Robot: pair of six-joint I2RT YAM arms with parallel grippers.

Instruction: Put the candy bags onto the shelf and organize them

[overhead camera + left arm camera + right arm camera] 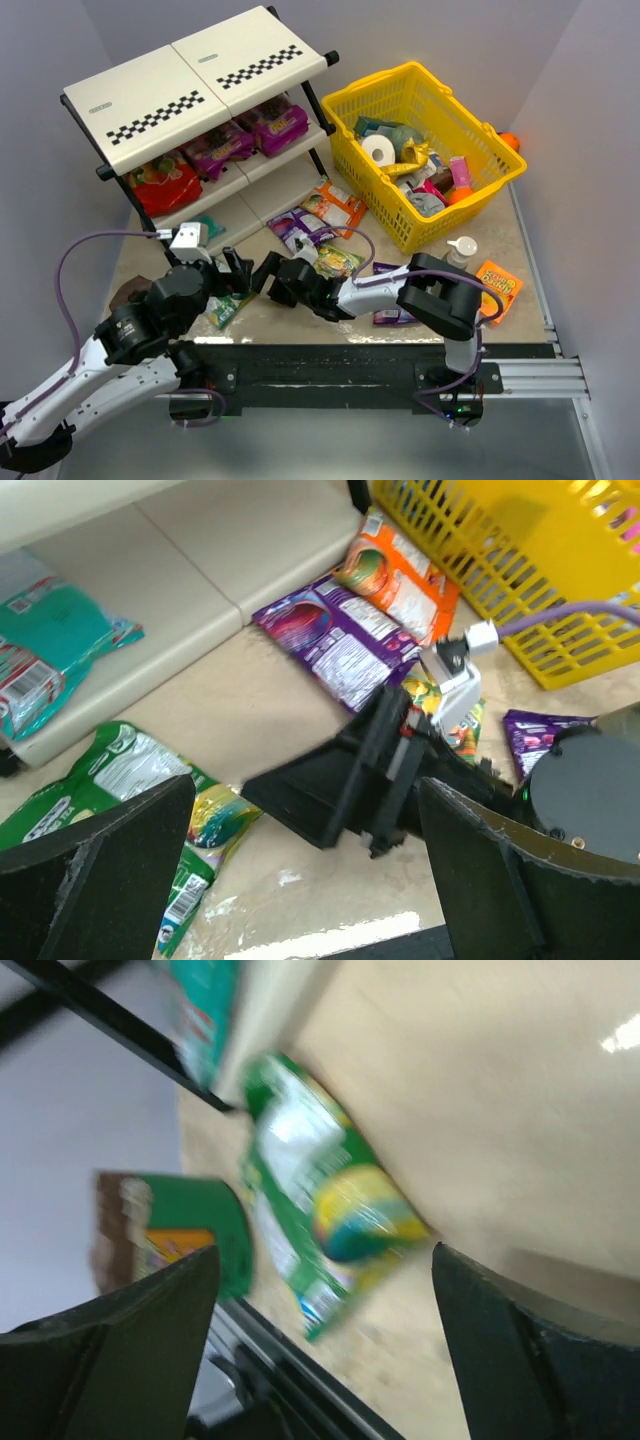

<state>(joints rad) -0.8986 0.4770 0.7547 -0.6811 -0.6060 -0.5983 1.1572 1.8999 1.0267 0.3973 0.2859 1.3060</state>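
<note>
The shelf (190,75) stands at the back left. It holds a red bag (160,180), two purple bags (245,135) and, on the lowest tier, a teal bag (50,650). On the table lie an orange bag (335,205), a purple bag (300,228), a yellow-green bag (338,262) and a green bag (228,305). The green bag also shows in the left wrist view (130,780) and in the right wrist view (320,1210). My left gripper (235,272) is open and empty above the green bag. My right gripper (272,275) is open, empty and faces it.
A yellow mesh basket (490,185) with assorted items stands at the back right. A grey bottle with a white cap (462,248) and a small orange box (497,283) sit at the right. A brown and green pack (128,293) lies at the table's left edge.
</note>
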